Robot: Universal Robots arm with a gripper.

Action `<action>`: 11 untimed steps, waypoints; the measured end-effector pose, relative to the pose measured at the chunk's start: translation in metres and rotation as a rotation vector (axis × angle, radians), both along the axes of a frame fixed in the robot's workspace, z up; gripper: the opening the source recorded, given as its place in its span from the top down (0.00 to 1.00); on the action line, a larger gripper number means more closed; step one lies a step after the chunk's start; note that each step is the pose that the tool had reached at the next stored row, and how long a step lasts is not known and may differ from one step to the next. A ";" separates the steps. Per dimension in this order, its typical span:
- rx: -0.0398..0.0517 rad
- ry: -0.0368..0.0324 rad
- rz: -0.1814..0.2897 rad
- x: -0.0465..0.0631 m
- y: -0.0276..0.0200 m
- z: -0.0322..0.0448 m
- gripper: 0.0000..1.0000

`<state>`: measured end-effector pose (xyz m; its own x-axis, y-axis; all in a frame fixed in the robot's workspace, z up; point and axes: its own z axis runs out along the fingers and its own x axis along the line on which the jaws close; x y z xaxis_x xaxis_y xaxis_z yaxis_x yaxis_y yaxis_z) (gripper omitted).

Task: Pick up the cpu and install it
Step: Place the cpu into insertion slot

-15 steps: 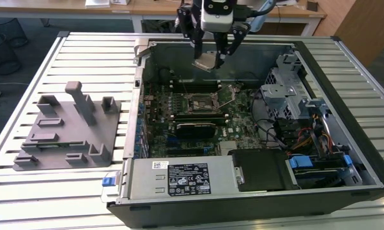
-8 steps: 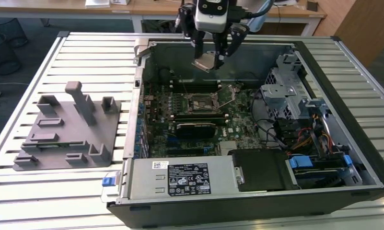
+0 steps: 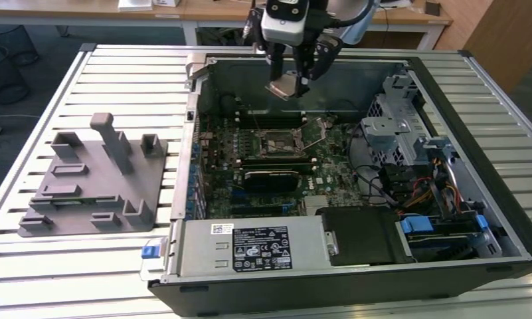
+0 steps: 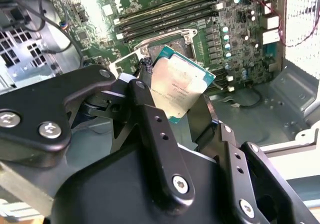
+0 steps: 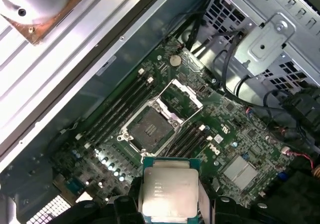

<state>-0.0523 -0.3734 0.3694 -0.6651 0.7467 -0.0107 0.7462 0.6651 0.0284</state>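
My gripper [image 3: 289, 85] hangs over the far part of the open computer case [image 3: 478, 219], shut on the cpu [image 3: 283, 87]. In the second wrist view the cpu [image 4: 181, 87] is a silver square with a green edge, clamped between two black fingers [image 4: 150, 119]. The first wrist view shows the cpu [image 5: 169, 189] flat between the fingertips, with the motherboard socket [image 5: 149, 129] below it, its metal load frame [image 5: 181, 95] swung up. In the exterior view the socket [image 3: 280, 141] sits in the middle of the green motherboard [image 3: 337, 179], nearer the camera than the gripper.
A grey fixture plate [image 3: 97, 183] with upright blocks lies on the slatted table [image 3: 88, 266] at the exterior view's left. Inside the case are memory slots [image 5: 120, 106], a metal drive cage [image 3: 392, 126], loose cables [image 3: 408, 186] and a power supply [image 3: 248, 249].
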 end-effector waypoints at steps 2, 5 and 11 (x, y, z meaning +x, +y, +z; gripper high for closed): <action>0.0001 0.0000 -0.025 0.000 0.0003 -0.0004 0.47; 0.0001 0.0000 -0.066 0.000 0.0007 -0.0010 0.47; 0.0000 0.0000 -0.150 0.000 0.0011 -0.0022 0.47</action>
